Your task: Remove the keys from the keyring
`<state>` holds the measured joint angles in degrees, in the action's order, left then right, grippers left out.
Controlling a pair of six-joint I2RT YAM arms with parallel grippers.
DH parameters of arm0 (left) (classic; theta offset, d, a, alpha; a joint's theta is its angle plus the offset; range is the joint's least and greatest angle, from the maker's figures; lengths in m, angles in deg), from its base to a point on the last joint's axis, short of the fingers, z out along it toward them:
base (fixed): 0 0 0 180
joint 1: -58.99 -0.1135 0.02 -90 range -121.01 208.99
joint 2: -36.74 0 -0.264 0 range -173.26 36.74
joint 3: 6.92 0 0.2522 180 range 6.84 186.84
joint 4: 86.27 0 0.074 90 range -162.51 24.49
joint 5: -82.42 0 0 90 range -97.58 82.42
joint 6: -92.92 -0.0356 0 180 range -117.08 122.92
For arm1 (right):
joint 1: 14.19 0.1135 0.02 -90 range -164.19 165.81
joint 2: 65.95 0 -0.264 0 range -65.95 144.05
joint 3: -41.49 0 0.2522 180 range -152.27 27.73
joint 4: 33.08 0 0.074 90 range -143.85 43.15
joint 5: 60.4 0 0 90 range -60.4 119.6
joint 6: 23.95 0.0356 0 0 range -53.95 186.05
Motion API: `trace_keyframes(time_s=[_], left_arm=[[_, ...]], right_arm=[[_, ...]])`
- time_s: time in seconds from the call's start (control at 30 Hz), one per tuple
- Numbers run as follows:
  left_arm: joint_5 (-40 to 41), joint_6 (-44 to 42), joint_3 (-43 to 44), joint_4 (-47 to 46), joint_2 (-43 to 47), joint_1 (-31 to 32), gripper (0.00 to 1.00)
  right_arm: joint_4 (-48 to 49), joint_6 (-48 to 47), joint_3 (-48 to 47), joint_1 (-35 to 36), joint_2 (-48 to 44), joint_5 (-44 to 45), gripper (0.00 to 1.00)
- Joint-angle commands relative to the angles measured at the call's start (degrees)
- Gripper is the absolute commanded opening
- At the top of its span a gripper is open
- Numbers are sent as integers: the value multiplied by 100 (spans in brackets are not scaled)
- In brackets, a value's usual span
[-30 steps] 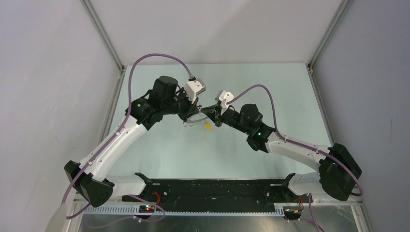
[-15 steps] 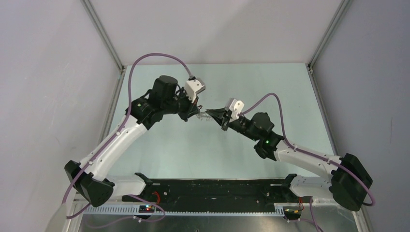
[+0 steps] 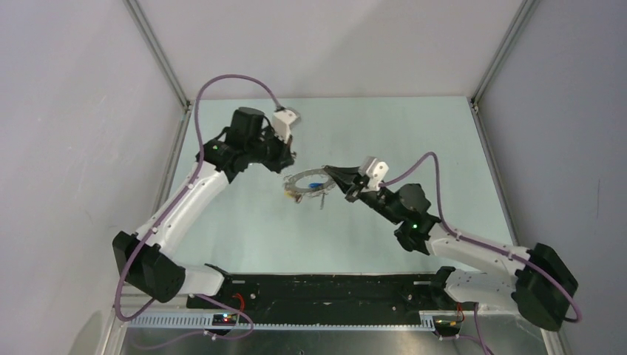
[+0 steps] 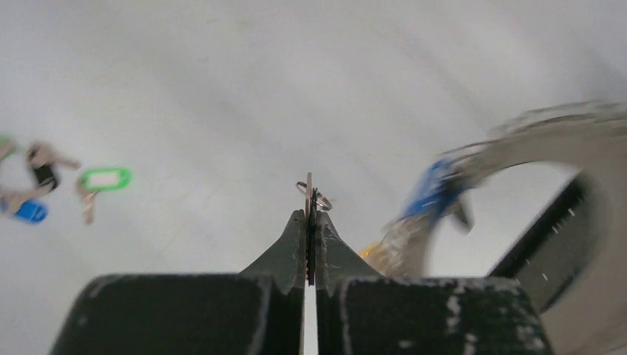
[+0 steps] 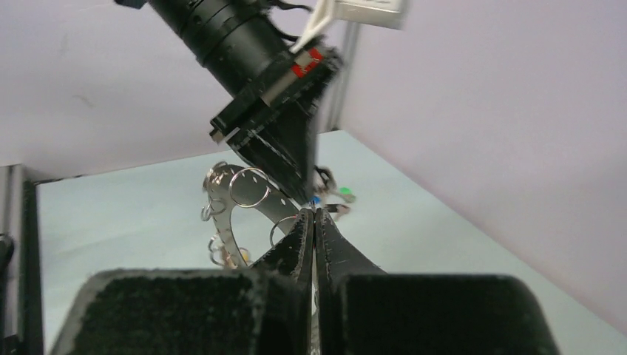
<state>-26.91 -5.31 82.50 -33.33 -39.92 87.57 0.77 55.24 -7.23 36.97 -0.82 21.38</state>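
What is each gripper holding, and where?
Right gripper pinches the keyring at its rim. Left gripper pinches a thin metal piece, likely a key, edge-on.

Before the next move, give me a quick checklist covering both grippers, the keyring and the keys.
1. Right gripper clamped on the keyring rim: ok.
2. Left gripper shut on a thin metal piece with a small wire loop: ok; whether it is a key, cannot tell.
3. That piece apart from the keyring: ok in the left wrist view.
4. Keyring emptied: not ok, a blue-tagged key still hangs on it.
5. Green-tagged key lying on the table, away from both grippers: ok.
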Motion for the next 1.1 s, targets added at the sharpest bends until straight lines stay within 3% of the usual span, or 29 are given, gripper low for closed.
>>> trace_keyframes(time_s=[0.0,0.23,0.53,0.93,0.97,1.0,1.03,1.07], left_arm=[[207,520,-17,-429,-124,-688,0],[573,518,192,-542,-895,-1455,0],[1127,733,1498,-631,-3026,-2159,0],[1029,1068,2575,-636,-4210,-2247,3],[1083,1100,2651,-633,-4213,-2250,11],[1266,1137,2684,-625,-4192,-2246,35],[1349,1198,2700,-632,-4147,-2250,79],[1473,1221,2687,-649,-3999,-2251,89]], right_arm=[[-77,30,257,-221,-741,1052,0],[-546,137,602,-596,-1495,1454,0],[-1535,520,613,-1259,-2432,1530,0],[-2096,348,600,-1375,-3044,2236,0],[-2144,348,593,-1394,-3046,2277,0],[-2170,345,578,-1409,-3034,2375,0],[-2217,343,565,-1467,-2973,2399,0],[-2295,347,513,-1503,-2932,2390,0]])
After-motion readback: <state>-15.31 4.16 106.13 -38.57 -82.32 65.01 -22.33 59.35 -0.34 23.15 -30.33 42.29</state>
